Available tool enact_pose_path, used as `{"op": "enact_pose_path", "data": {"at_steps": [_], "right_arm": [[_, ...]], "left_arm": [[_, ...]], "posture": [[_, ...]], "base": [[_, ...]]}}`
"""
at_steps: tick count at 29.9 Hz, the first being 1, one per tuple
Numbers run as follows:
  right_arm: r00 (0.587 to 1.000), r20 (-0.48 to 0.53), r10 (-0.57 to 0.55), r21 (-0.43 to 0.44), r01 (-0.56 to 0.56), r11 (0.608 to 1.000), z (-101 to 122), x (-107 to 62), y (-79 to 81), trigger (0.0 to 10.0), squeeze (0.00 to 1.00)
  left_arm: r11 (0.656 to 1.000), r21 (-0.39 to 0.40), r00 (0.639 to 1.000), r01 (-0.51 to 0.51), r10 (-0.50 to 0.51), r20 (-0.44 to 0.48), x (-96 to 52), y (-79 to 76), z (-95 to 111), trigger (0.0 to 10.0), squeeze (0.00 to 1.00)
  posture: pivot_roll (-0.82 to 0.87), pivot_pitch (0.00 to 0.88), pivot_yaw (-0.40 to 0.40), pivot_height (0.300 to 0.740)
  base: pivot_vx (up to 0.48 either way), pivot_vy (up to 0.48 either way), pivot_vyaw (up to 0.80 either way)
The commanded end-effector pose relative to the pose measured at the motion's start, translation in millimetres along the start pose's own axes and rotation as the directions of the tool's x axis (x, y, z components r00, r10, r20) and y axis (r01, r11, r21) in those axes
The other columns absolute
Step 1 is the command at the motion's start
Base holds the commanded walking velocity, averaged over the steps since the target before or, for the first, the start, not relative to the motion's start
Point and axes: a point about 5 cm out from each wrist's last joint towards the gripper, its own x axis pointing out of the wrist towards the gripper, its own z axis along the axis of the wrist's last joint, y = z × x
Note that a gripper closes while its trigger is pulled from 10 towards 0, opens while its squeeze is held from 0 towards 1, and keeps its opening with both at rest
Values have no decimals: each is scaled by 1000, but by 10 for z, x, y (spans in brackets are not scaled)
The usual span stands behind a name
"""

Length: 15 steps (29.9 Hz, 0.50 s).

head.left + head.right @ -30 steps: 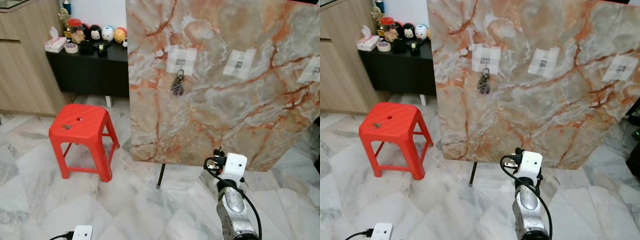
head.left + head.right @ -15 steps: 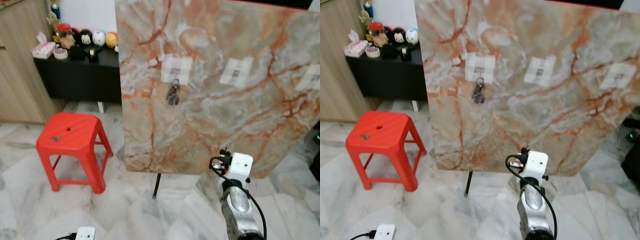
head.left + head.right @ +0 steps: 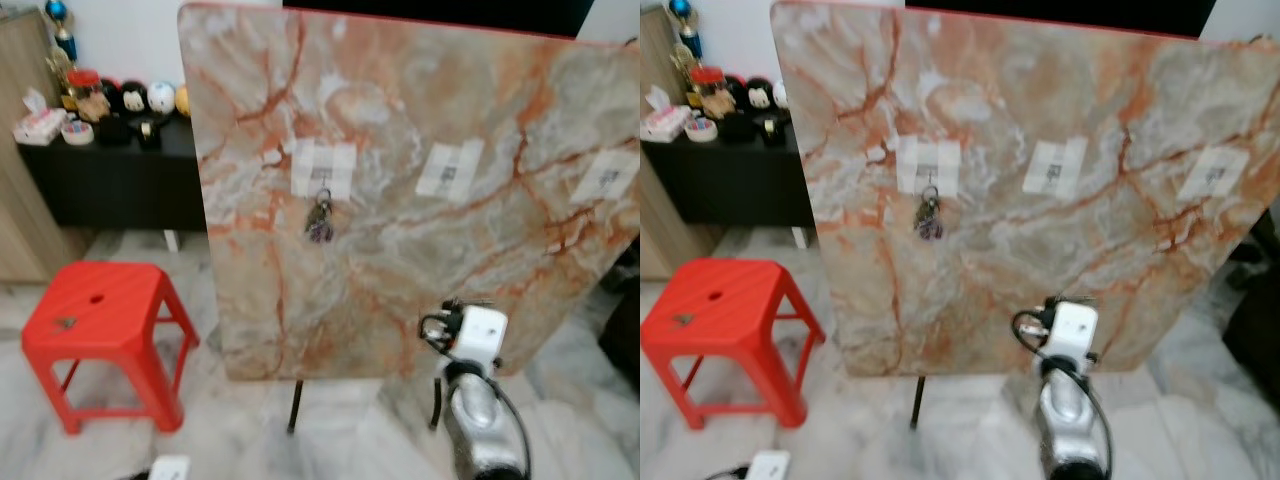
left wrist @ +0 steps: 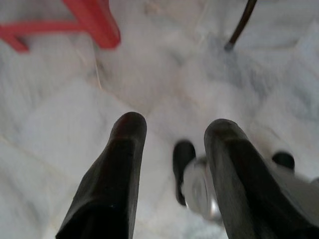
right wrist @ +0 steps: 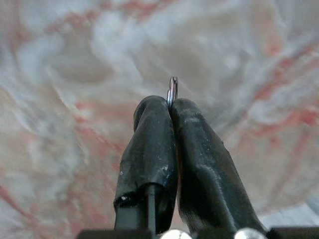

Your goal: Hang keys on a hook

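A marble-patterned board (image 3: 420, 260) stands upright ahead with three small hooks on white tape patches. A bunch of keys (image 3: 320, 218) hangs from the left hook (image 3: 322, 186). The middle hook (image 3: 449, 170) and the right hook (image 3: 607, 176) are bare. My right arm's white wrist box (image 3: 482, 330) is raised low before the board. In the right wrist view my right gripper (image 5: 171, 107) is shut on a thin metal key ring (image 5: 172, 87) that sticks out past its tips, facing the marble. My left gripper (image 4: 174, 127) hangs open over the floor.
A red plastic stool (image 3: 90, 320) stands left of the board with a small object on its seat. Behind it is a black table (image 3: 110, 170) with toys and jars. The board's thin dark stand leg (image 3: 294, 405) meets the marble floor.
The whole picture has shifted left and the board looks nearer, so the camera has moved. The bunch of keys stays on the left hook; my right arm keeps its raised pose.
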Motion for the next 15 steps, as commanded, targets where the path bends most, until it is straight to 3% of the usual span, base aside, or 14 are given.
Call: {"op": "enact_pose_path", "data": {"at_steps": [1, 13, 15], "right_arm": [[999, 25, -31, -29, 31, 999, 45, 11, -165, 10000, 0], [999, 36, 1, -80, 2, 997, 43, -5, -141, 10000, 0], [999, 48, 7, -80, -3, 997, 62, -1, -129, 10000, 0]], "left_arm": [[999, -3, 999, 38, -38, -10, 15, -153, -5, 10000, 0], [999, 0, 999, 39, -39, -21, 7, -188, -40, 10000, 0], [999, 9, 999, 35, -35, -28, 2, -191, -58, 10000, 0]], "posture": [[64, 0, -123, 740], [62, 0, -126, 740], [59, 0, -126, 740]], "base": [[307, 0, 0], [294, 0, 0], [0, 0, 0]]}}
